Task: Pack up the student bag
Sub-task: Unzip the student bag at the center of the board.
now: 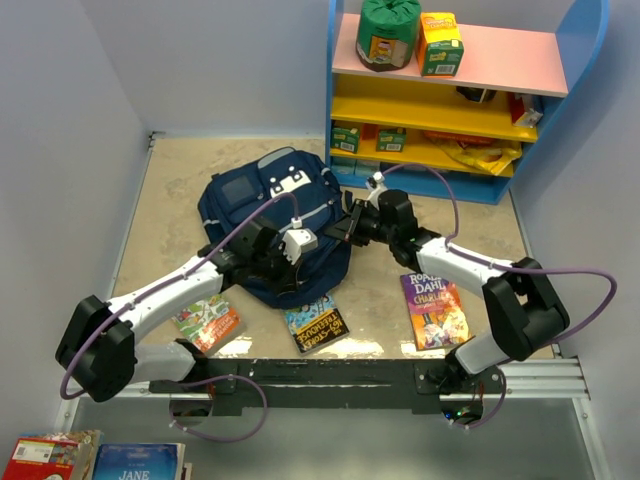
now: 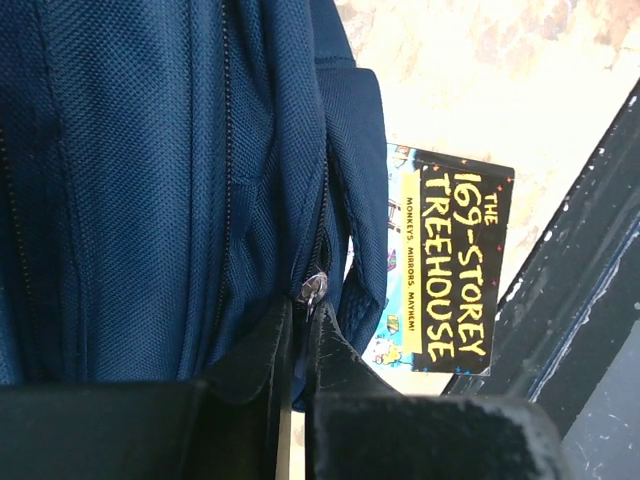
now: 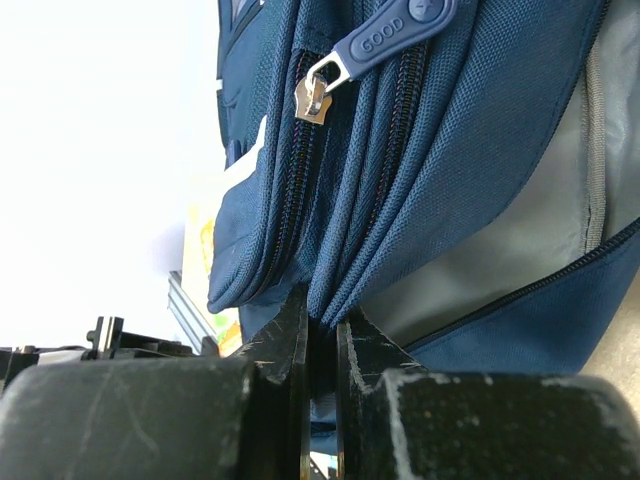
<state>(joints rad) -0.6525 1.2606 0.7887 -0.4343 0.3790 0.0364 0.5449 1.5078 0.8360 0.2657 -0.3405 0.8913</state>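
Twin arms on black rail (image 1: 330, 378): left arm (image 1: 170, 290) at rail's left end, right arm (image 1: 462, 262) at right. White shells, black joints, purple cable (image 1: 236, 235) looping each. Right pincer (image 3: 322, 325) black, edges scratched pale. Left pincer (image 2: 300, 325) matte black.

Both closed: left tool (image 2: 300, 315), right tool (image 3: 322, 325)

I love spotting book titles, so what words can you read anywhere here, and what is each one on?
"THE 169-STOREY TREEHOUSE" and "MONKEYS, MIRRORS, MAYHEM!": black book beside the student bag.
"GOOD": zip pull on the bag.
"ROALD DAHL": purple book.
"JANE": blue book.
Shelf boxes and the orange book: too small to read.
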